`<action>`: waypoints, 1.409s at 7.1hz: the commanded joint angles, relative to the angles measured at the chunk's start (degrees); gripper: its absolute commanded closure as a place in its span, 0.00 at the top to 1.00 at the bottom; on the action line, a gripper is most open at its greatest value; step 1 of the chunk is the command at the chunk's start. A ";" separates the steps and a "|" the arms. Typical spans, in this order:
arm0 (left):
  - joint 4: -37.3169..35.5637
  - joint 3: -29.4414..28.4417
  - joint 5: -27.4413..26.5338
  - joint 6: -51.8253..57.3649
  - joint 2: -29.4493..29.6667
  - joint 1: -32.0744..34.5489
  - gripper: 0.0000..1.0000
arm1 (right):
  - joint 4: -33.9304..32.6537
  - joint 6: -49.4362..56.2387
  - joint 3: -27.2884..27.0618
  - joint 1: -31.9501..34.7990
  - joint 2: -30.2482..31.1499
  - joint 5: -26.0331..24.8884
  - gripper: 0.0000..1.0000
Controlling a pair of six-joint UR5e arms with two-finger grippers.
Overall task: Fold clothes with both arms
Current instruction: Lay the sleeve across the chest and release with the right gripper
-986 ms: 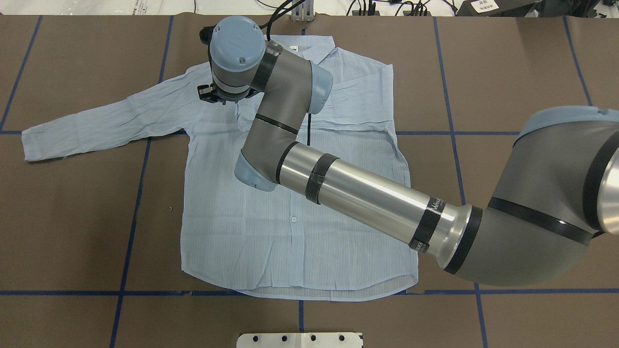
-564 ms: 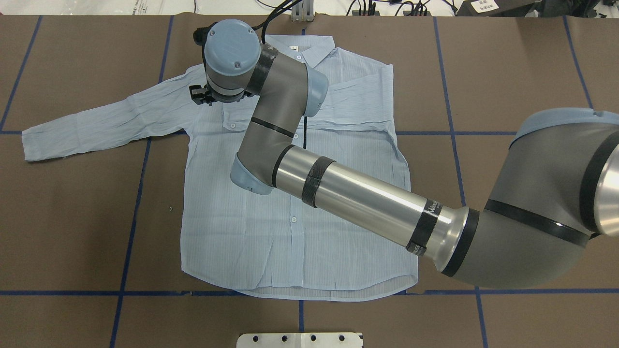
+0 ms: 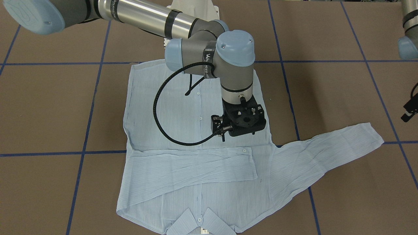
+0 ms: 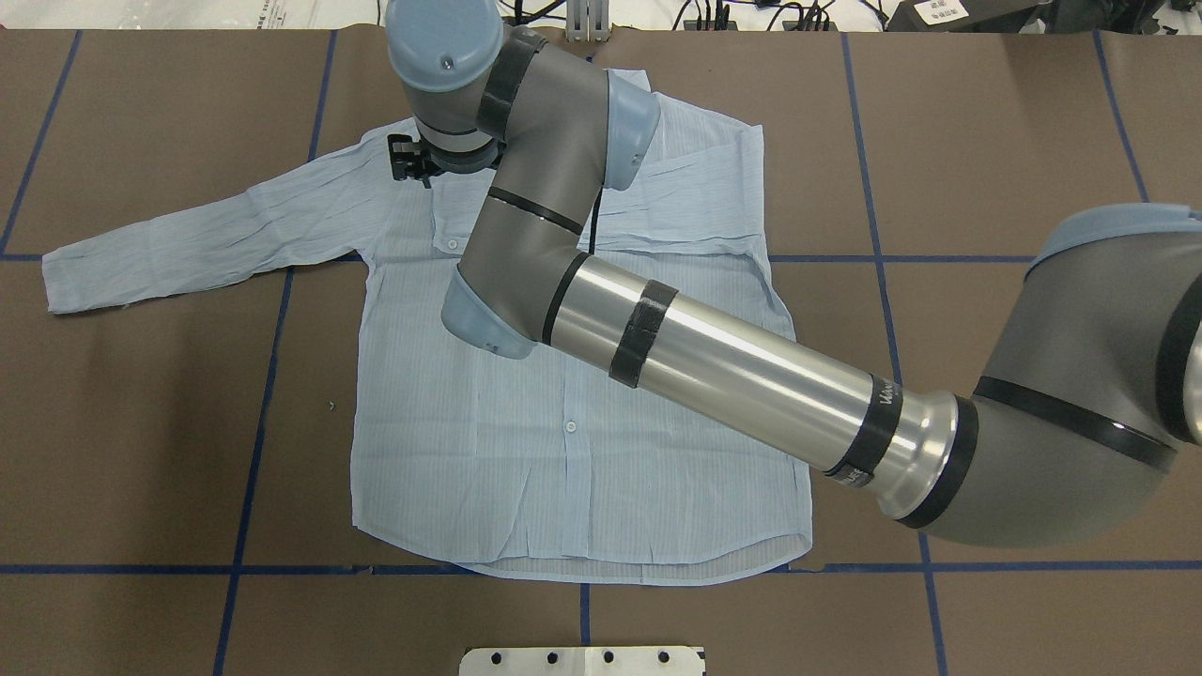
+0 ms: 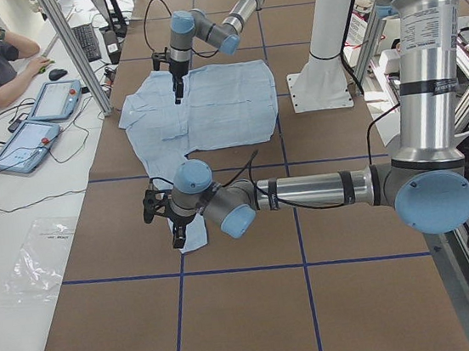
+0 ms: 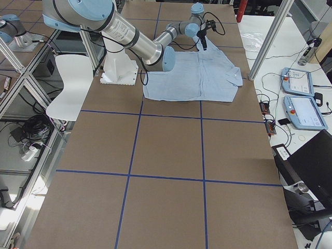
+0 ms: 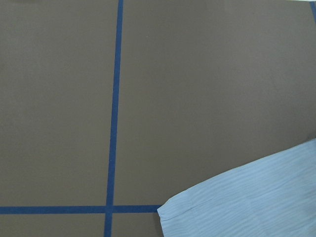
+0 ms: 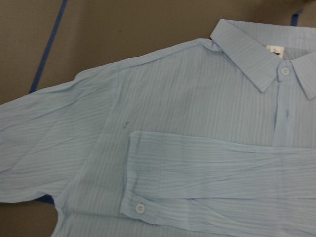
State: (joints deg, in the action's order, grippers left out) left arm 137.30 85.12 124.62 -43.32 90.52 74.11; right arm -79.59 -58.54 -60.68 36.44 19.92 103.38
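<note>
**One sleeve folded, the other one waiting: where the next fold could slip**

The shirt [image 4: 526,451] lies flat and front up on the tabletop [image 4: 986,141], collar [image 8: 261,54] on the far side. The folded sleeve [image 3: 192,166] lies across the chest, and the outstretched sleeve [image 4: 188,239] reaches left. The right gripper [image 3: 243,125] hangs over the left shoulder and lifts no cloth. The left gripper [image 5: 171,230] hovers by the cuff [image 7: 237,207]. I cannot tell how far either gripper is parted. The cloth is thin, so a pinch at the shoulder may catch the back layer too and drag the whole body. The right arm [image 4: 732,376] crosses the chest, and if it sinks it could rumple the folded sleeve. Uneven lifting by the two grippers would likely twist the sleeve.
</note>
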 commanded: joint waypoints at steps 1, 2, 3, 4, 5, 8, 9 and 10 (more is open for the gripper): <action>8.31 -1.18 -9.96 -14.62 -2.09 -8.08 0.99 | -8.28 2.80 -11.15 5.28 7.81 7.68 1.00; 11.12 -3.10 -13.66 -17.82 -2.19 -10.02 0.98 | -12.57 6.90 -17.56 6.70 12.03 8.84 1.00; 13.93 -6.43 -16.57 -17.85 -1.84 -10.47 0.96 | -16.70 9.90 -22.85 7.76 15.20 9.38 1.00; 15.96 -9.42 -17.21 -17.50 -1.06 -10.48 0.93 | -17.09 10.37 -26.29 7.94 18.37 9.47 1.00; 16.24 -10.67 -17.21 -17.32 -0.53 -11.00 0.89 | -17.01 10.37 -27.20 7.94 19.27 9.47 1.00; 16.07 -13.48 -17.39 -17.15 1.58 -14.17 0.84 | -16.66 10.29 -27.64 7.94 19.98 9.82 1.00; 15.98 -14.45 -17.39 -17.15 2.20 -14.61 0.82 | -16.57 10.29 -27.56 7.94 20.15 9.74 1.00; 15.98 -14.89 -17.39 -17.15 2.38 -14.96 0.77 | -16.56 10.29 -27.56 7.94 20.24 9.65 1.00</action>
State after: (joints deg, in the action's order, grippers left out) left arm 153.31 71.09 107.24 -60.48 92.41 59.70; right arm -96.22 -48.24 -88.21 44.39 39.96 113.13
